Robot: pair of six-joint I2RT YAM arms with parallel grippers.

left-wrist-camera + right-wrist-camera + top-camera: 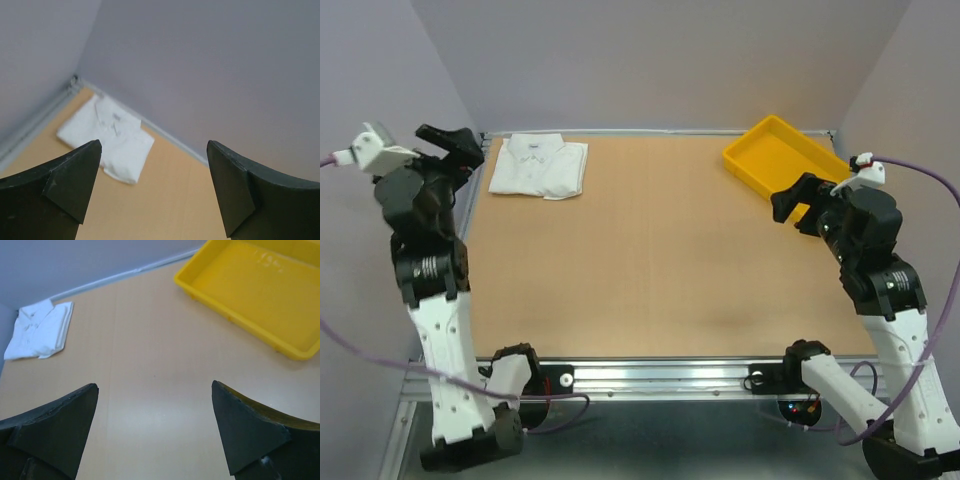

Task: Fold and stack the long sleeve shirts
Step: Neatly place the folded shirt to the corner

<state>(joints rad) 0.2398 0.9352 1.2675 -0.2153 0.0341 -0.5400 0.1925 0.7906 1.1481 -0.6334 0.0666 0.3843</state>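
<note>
Shirt (538, 166), soft and limp: pinch at a folded edge; left end effector (152, 145), right end effector (154, 385) gaping, empty.

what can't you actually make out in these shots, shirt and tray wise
- white shirt: one shirt or a stack, too small to tell in every view; sleeves hidden inside the fold.
- yellow tray: near corner hidden by the right arm in the top view; part cut off by the frame's top and right edges in the right wrist view.
</note>
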